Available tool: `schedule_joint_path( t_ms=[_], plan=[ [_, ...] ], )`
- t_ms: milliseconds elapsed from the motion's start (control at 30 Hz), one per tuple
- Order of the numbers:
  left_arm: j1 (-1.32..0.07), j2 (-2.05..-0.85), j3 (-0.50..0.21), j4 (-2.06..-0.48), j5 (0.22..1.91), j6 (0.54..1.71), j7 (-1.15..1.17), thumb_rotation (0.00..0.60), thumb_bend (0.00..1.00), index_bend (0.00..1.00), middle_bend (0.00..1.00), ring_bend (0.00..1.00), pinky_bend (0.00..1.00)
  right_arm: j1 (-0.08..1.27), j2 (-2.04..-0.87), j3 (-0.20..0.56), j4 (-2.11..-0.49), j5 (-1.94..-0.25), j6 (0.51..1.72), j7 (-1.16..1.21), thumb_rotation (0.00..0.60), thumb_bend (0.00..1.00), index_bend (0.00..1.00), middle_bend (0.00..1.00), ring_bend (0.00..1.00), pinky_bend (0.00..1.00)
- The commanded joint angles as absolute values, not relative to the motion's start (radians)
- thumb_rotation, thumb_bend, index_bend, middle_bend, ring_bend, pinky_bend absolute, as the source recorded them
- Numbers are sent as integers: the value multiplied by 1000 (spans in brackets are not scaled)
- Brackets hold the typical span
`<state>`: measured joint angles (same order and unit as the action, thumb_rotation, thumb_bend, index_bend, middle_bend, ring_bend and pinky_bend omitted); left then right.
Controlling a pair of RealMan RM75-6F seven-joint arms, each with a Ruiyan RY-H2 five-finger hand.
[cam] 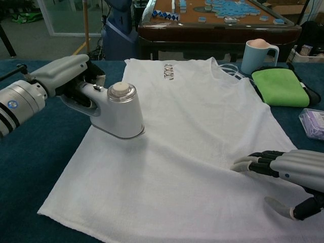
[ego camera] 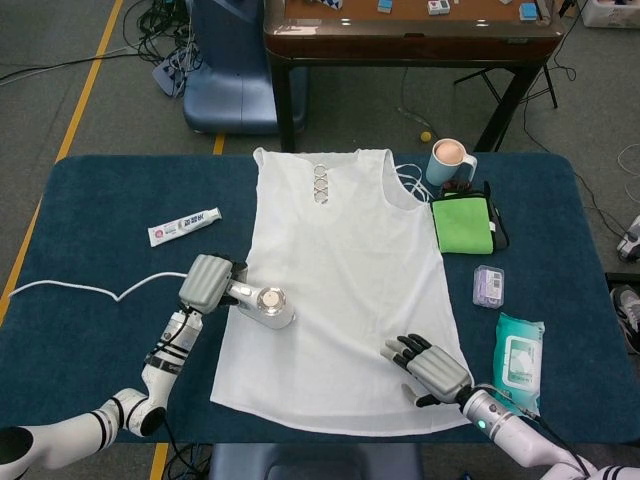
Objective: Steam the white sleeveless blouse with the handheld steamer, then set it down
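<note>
My left hand (cam: 66,76) grips handle of white handheld steamer (cam: 119,111), soleplate just above left edge of white sleeveless cotton blouse (ego camera: 345,280), which lies spread on blue-covered desk (ego camera: 90,210). My right hand (cam: 288,169) holds nothing, fingers spread, pressing lower right hem. I judge fabric thin, soft, prone to bunching under steamer; keep it pinned. Steamer looks rigid, top-heavy; hold by handle, never hot plate. White cord (ego camera: 90,290) trails left.

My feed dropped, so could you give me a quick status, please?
Left hand holds steamer just above blouse. Right hand flat on hem. Nothing in the way.
</note>
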<state>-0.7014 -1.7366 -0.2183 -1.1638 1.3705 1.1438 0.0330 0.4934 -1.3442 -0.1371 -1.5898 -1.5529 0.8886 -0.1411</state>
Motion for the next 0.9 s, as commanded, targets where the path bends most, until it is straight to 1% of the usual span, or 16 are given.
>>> schedule_joint_path(
  t_ms=[33, 167, 367, 567, 900],
  plan=[
    [-721, -1756, -225, -1207, 1353, 1126, 88, 600, 201, 891, 716, 599, 575, 492, -1343, -138, -1590, -1553, 891, -140, 443, 573, 0, 64, 0, 0],
    [-739, -1800, -205, -1199, 1375, 1126, 134, 600, 201, 891, 716, 599, 574, 491, -1343, -139, -1588, -1552, 892, -138, 444, 573, 0, 65, 0, 0],
    [-768, -1887, -181, -1095, 1408, 1122, 166, 600, 202, 891, 716, 598, 574, 491, -1343, -143, -1590, -1551, 890, -142, 443, 574, 0, 64, 0, 0],
    [-786, -1939, -191, -1005, 1409, 1115, 132, 600, 201, 891, 716, 598, 574, 487, -1340, -143, -1594, -1548, 896, -146, 443, 573, 0, 64, 0, 0],
    [-819, -1986, -213, -838, 1410, 1101, 53, 600, 201, 891, 717, 598, 574, 485, -1337, -143, -1600, -1541, 896, -155, 443, 573, 0, 64, 0, 0]
  ],
)
